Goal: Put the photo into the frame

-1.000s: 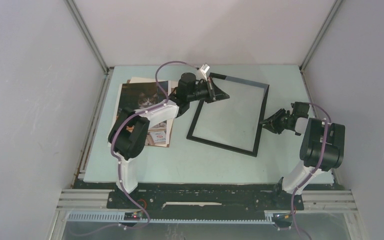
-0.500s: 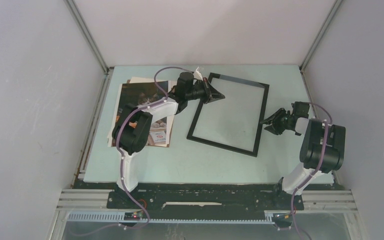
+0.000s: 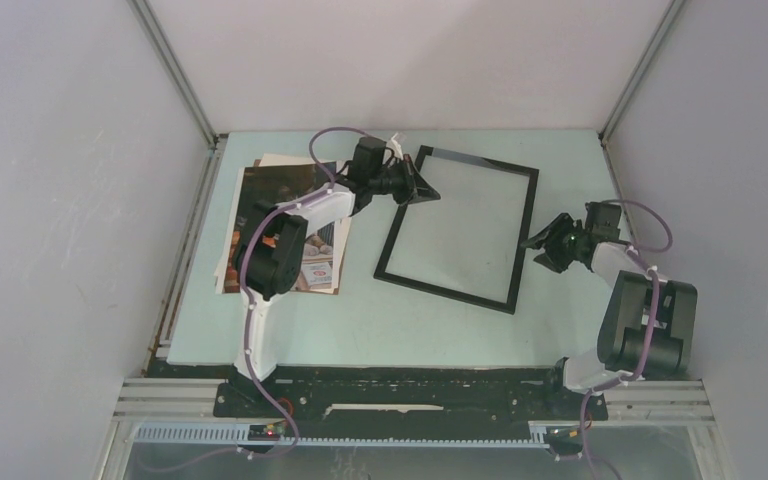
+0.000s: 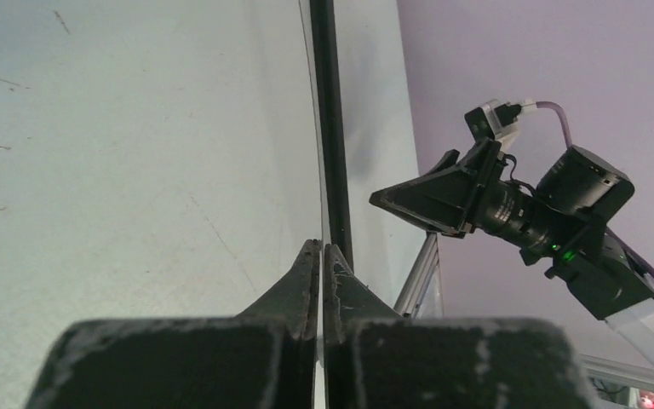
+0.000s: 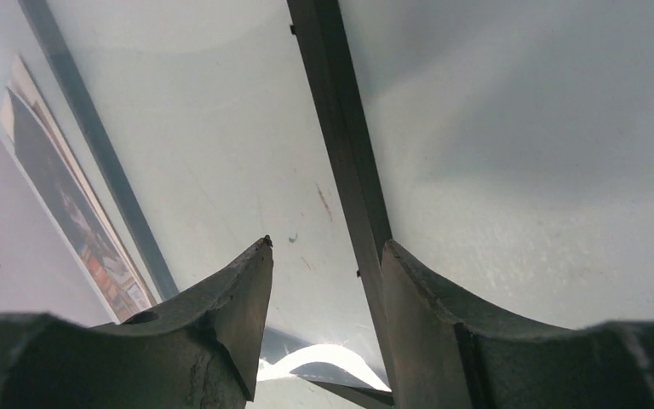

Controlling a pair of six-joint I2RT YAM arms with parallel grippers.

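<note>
Straddling the right-hand bar of the large, thin-edged black rectangular picture frame (image 3: 443, 292), the right pincer (image 3: 542, 243) stands with its jaws parted, clamped on nothing. The left pincer (image 3: 430, 192) is pinched tight and empty by the frame's far left corner. The frame lies flat with only tabletop showing through its pane. The glossy, mostly dark rectangular photo (image 3: 270, 195) rests apart to the left on a few paler sheets, partly under the left arm. By my reckoning nearly everything is left: lifting the photo, carrying it over and seating it. The pale green table (image 3: 410, 335) is faintly scuffed, and plain greyish walls with metal corner posts close it in.
</note>
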